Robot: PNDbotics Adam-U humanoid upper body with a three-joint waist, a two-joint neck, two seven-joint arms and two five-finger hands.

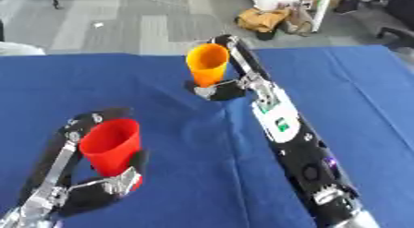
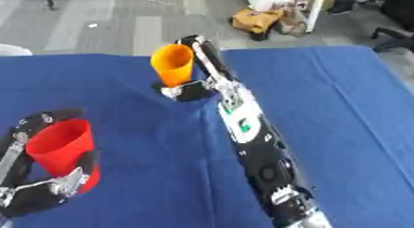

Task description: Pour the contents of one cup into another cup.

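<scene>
The left hand (image 1: 97, 185) is curling its fingers (image 1: 77, 130) around the red cup (image 1: 112, 146) at seven o'clock, while the right hand (image 1: 226, 86) is wrapping the orange cup (image 1: 208, 63) at twelve o'clock over the blue worktop (image 1: 356, 93).

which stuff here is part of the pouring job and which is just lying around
In the job: red cup in the left hand; orange cup in the right hand.
Lying about: yellow bag on the floor beyond the blue table.
</scene>
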